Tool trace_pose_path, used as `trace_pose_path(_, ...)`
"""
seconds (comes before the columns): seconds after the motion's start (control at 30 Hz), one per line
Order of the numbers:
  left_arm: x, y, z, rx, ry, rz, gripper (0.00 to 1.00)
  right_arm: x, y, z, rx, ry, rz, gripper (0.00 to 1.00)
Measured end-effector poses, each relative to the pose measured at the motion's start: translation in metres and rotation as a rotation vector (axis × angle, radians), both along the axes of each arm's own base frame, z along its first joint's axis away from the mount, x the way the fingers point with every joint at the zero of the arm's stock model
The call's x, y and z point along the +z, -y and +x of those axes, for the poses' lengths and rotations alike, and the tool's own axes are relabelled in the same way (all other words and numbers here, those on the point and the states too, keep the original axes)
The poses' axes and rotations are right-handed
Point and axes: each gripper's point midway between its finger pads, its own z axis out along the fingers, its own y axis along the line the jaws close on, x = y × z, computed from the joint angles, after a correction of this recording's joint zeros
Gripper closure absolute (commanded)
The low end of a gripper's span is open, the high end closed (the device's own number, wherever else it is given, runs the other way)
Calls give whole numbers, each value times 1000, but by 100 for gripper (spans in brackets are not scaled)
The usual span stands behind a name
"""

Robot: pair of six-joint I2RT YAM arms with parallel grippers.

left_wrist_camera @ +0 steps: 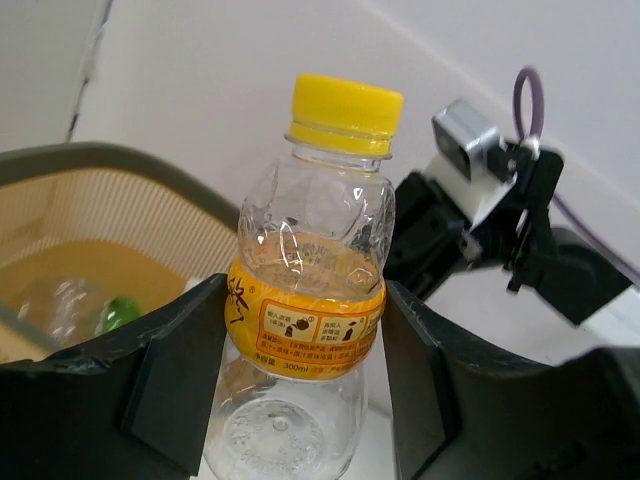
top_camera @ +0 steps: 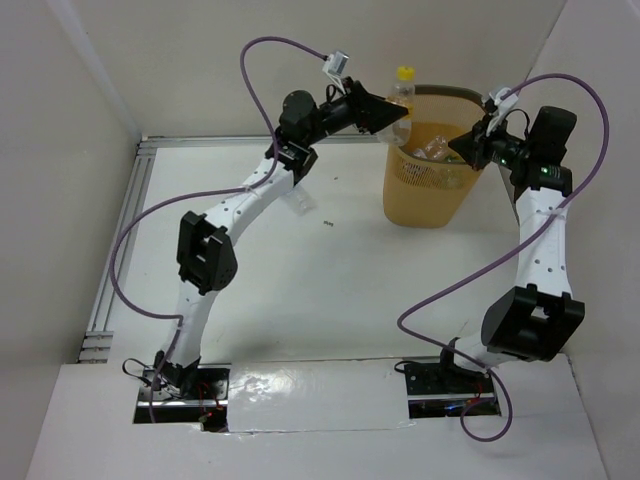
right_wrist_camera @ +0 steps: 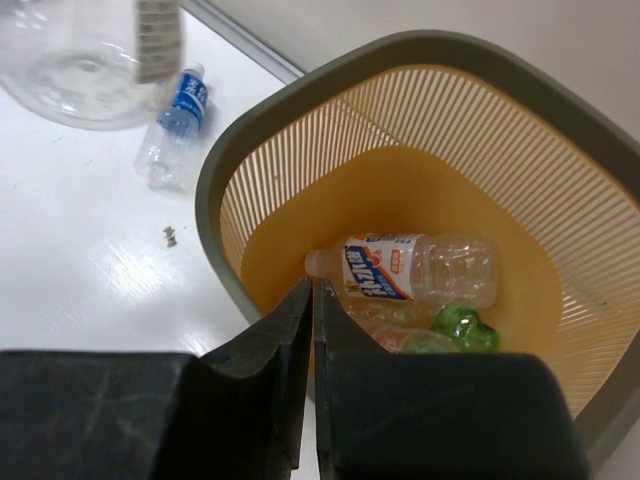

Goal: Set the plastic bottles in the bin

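Between left pincer [left_wrist_camera: 305, 395] fingers: yellow-capped bottle [left_wrist_camera: 315, 300], upright, gripped at label, just beside bin [right_wrist_camera: 225, 170] rim. Below right pincer [right_wrist_camera: 313, 320], tips pressed together, nothing held: bin holding labelled clear bottle [right_wrist_camera: 420, 268], green bottle [right_wrist_camera: 460, 328]. Ahead-left of it, on table [right_wrist_camera: 90, 260]: blue-labelled bottle [right_wrist_camera: 172, 140], lying outside bin.

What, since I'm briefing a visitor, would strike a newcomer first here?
First, the clear yellow-capped plastic bottle, upright between the fingers of the left gripper at the rim of the tall yellow-orange mesh-sided bin. Next, the bottles lying on the bin's floor, and one blue-labelled bottle lying out on the white table.
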Motion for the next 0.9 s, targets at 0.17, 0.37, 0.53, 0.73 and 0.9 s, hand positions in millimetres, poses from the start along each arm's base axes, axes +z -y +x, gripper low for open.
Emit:
trace_pose_path(0.17, 4, 26, -1, 8, -7, -90, 91, -6, -4, -11, 7, -20, 4, 89)
trace_pose_path(0.37, 14, 44, -3, 89, 1, -147, 83, -9, -10, -21, 27, -32, 13, 87)
trace_pose_path(0.53, 5, 57, 11, 208, 10, -125, 77, -9, -12, -27, 36, -27, 9, 85)
trace_pose_path(0.73, -35, 66, 40, 327, -31, -61, 68, -13, -15, -35, 48, -33, 0, 83)
trace_pose_path(0.9, -61, 69, 57, 378, -62, -28, 54, -16, -15, -36, 57, -31, -12, 80)
